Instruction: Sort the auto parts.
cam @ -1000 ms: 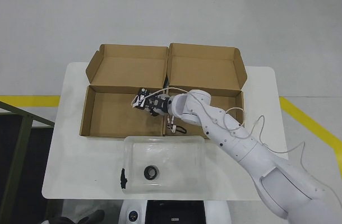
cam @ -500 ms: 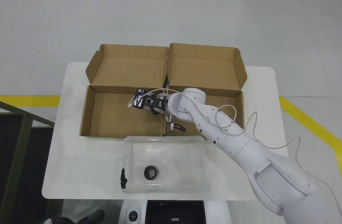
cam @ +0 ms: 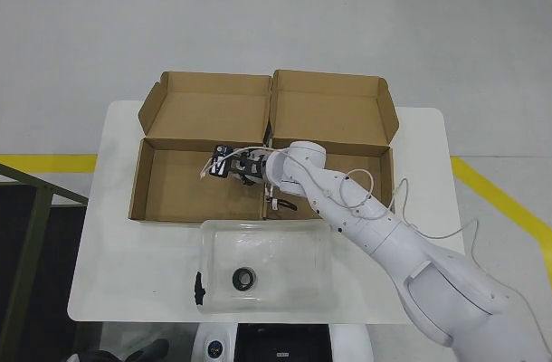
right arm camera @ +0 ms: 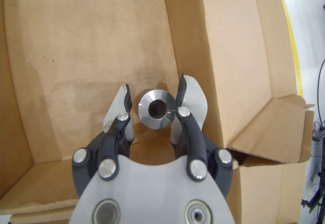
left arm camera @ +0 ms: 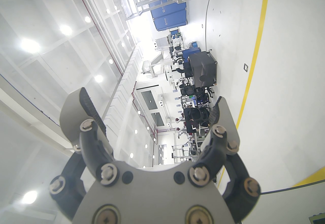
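My right gripper hangs over the right part of the left cardboard box. In the right wrist view the gripper is opening around a shiny metal cylinder with a round bore, seen end-on above the box floor near the dividing wall. A black ring part lies in the clear plastic bin at the table's front. A small black part of my right arm shows over the right cardboard box. My left gripper is open, holds nothing and points off into the hall.
Both boxes have their lids folded back and standing up at the far side. A black object sits at the bin's left front corner. The white table has bare room left of the bin.
The right gripper has moved a little to the left with the metal cylinder, from the wall between the boxes farther over the left box.
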`<state>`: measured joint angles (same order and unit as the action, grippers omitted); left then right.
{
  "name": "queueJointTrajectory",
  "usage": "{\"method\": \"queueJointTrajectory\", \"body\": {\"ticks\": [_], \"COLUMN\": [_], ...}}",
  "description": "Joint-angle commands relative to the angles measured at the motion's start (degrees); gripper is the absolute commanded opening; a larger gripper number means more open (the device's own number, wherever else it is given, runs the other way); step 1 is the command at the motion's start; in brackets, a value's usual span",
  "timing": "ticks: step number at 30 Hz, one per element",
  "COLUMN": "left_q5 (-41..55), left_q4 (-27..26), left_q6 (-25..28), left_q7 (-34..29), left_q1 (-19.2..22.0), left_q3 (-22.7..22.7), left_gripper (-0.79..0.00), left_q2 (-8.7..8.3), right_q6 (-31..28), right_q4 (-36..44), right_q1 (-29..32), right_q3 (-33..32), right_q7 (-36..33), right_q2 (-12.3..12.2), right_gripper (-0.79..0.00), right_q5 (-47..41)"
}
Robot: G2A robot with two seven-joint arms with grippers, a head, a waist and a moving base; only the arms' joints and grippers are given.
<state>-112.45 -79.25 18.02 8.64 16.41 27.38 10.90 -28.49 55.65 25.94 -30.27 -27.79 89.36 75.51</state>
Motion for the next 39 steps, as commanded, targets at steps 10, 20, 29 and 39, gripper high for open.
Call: {"method": "queueJointTrajectory", "body": {"ticks": [10,20,29,39], "left_q5": [0.0,0.0,0.0,0.0], "left_q4": [0.0,0.0,0.0,0.0], "left_q6": [0.0,0.0,0.0,0.0], "left_q7": [0.0,0.0,0.0,0.0], "left_q1": [0.0,0.0,0.0,0.0], "left_q3": [0.0,0.0,0.0,0.0], "left_gripper": [0.0,0.0,0.0,0.0], "left_q2": [0.0,0.0,0.0,0.0], "right_q6": [-2.0,-7.2,-11.7,-16.3], "right_q4": [7.2,21.6,37.0,48.6], "right_q1": [2.8,11.8,22.8,32.9], "right_q3": [-4.5,-10.8,-15.8,-18.4], "right_q7": [2.8,2.0,0.2,-0.5], "right_q2": [-1.1,-4.7,-8.0,-10.5], "right_gripper": [-0.434,-0.413,-0.403,-0.394], "right_q5": [-0.7,0.9,3.1,5.4]}}
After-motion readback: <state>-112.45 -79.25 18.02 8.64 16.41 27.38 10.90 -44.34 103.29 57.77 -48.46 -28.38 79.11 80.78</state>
